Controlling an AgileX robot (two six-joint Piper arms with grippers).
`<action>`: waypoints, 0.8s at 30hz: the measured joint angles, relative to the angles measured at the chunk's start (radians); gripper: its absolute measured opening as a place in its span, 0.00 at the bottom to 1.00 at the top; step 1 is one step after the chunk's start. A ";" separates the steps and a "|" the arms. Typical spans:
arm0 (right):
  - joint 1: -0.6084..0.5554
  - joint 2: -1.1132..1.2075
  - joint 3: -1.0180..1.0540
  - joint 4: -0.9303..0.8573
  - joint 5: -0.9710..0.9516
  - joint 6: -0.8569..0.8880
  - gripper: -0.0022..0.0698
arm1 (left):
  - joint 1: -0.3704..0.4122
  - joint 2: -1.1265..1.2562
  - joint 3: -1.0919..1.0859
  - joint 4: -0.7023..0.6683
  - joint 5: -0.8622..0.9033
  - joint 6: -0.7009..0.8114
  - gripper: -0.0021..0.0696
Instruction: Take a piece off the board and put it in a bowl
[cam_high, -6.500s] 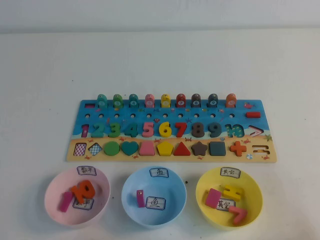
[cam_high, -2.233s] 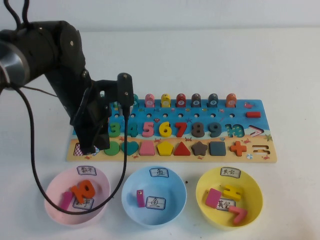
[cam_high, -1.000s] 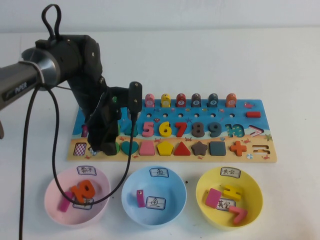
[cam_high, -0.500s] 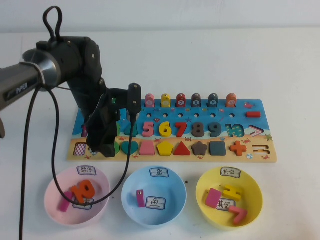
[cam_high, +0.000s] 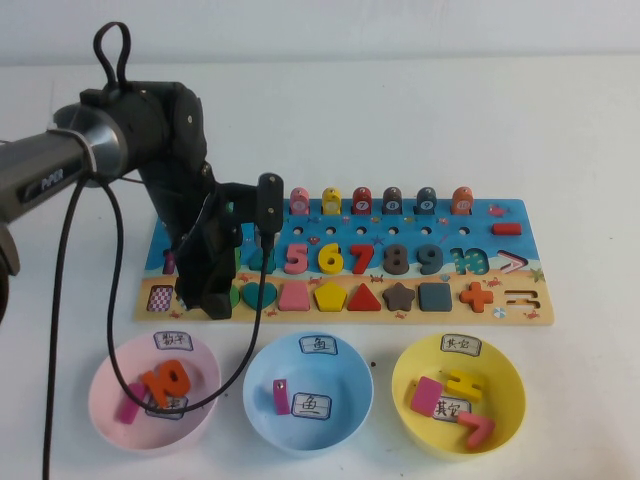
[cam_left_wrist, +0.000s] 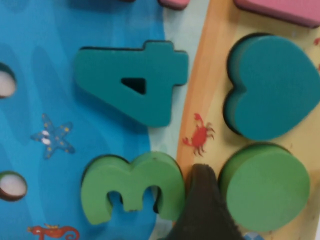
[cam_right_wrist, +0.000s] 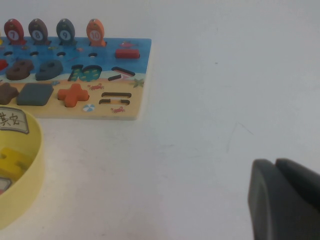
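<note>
Moved: left gripper (cam_high: 207, 297) had come in and down over the board's (cam_high: 520, 262) left end.
Piece (cam_left_wrist: 265, 187): seated in its slot, one fingertip (cam_left_wrist: 201, 200) beside it.
Claw width: open wide.
Right gripper (cam_right_wrist: 285, 200): off the board's right edge, closed.
Bowl (cam_high: 508, 375): table's near-right edge.

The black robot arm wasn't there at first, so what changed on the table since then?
The left arm came in and brought the left gripper down over the long blue wooden puzzle board, one fingertip beside the small flat round green wooden disc. The disc sits in its slot, not lifted. The yellow plastic bowl and the right gripper, parked off the board, are unchanged.
</note>
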 joint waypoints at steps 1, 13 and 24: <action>0.000 0.000 0.000 0.000 0.000 0.000 0.01 | 0.000 0.000 -0.001 0.000 -0.002 0.002 0.64; 0.000 0.000 0.000 0.000 0.000 0.000 0.01 | 0.000 0.004 -0.003 0.000 -0.002 0.019 0.64; 0.000 0.000 0.000 0.000 0.000 0.000 0.01 | 0.000 0.004 -0.003 0.004 -0.002 0.022 0.64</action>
